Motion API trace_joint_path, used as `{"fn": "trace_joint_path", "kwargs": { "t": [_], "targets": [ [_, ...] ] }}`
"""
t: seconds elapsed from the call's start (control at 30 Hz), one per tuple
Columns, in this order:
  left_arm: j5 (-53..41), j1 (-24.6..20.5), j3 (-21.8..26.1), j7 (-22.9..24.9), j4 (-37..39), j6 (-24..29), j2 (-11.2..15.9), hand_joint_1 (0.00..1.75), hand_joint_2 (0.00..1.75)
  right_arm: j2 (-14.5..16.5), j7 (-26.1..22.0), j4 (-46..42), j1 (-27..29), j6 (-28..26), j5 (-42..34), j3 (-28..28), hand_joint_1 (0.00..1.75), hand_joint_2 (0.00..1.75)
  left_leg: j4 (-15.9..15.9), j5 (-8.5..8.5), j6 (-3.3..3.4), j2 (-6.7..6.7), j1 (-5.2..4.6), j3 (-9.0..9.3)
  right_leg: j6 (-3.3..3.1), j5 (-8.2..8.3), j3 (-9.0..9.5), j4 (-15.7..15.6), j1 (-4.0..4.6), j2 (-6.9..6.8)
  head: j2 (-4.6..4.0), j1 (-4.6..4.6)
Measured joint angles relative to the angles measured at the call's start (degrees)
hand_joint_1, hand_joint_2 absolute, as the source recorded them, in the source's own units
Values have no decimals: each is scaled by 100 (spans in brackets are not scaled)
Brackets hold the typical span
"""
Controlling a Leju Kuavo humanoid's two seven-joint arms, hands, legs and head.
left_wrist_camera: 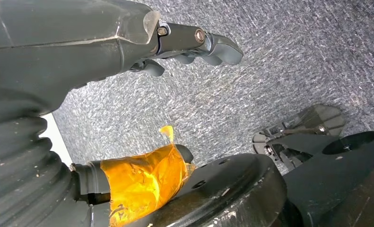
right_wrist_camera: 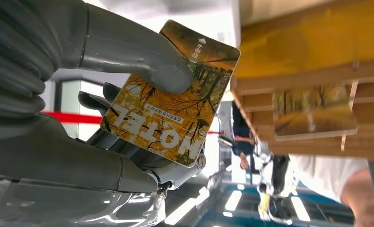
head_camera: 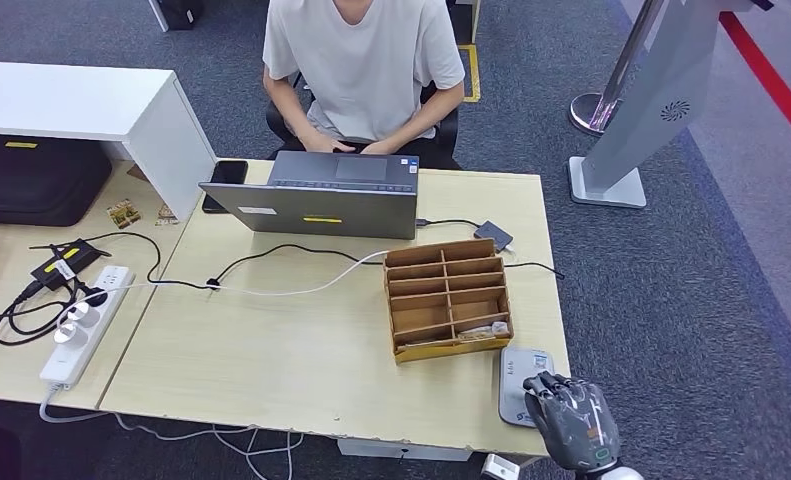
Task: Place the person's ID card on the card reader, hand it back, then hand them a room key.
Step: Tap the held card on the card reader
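Nearest your camera, the right hand (right_wrist_camera: 128, 118) pinches an autumn-leaf printed plastic room key card marked HOTEL (right_wrist_camera: 170, 94), the thick grey thumb (right_wrist_camera: 142, 59) pressing its face against the darker fingers behind. You hold it by one edge, probably so the free end can be offered to the person. In the head view that right hand (head_camera: 571, 420) hangs over the near right corner of the tabletop, partly above the small grey-and-white card reader (head_camera: 521, 385).

Now the setting, largest first. You face a pale wood-grain tabletop (head_camera: 271, 350) on grey carpet, with a person in a white T-shirt (head_camera: 361, 60) seated across it at a grey open laptop (head_camera: 316, 195). Between laptop and reader stands a brown cardboard divided tray (head_camera: 449, 298); a similar printed card (right_wrist_camera: 312, 111) lies in one near compartment, so the tray likely stocks the keys. At the left edge lies a white power strip (head_camera: 81, 325) with black cables. No ID card is visible to you.

Your left hand (left_wrist_camera: 194, 45) hangs over the carpet, fingers loosely apart, gripping nothing.
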Motion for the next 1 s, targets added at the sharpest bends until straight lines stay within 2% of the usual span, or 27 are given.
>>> {"fn": "trace_joint_path", "kwargs": {
  "t": [0.37,0.57,0.67,0.8,1.0],
  "targets": [
    [-60,-3,1,27,0,-3,2,0,175,264,-22,507,-93,-86,-47,131,175,175,1,0,0,2,-1,7,0,0,6,-1,0,1,0,0],
    [-111,-2,3,27,0,-15,12,0,175,304,-220,405,-99,-92,-49,23,175,175,1,0,0,2,-1,8,0,1,8,-1,-1,2,0,0],
    [-154,-2,5,27,0,-16,18,0,175,202,-254,14,-169,-73,-280,-114,175,175,1,0,0,5,-2,5,-1,3,6,0,-2,4,0,-1],
    [-209,-3,10,35,0,-16,23,0,175,-124,-147,-617,-564,125,-662,-241,175,175,3,2,0,15,-5,8,-1,9,4,0,-4,15,0,0],
    [-227,-2,13,36,0,-16,28,0,175,-384,-117,-1129,-863,226,-763,-333,175,175,5,3,2,14,-4,10,-1,8,7,0,-3,13,0,-1]
  ]
}}
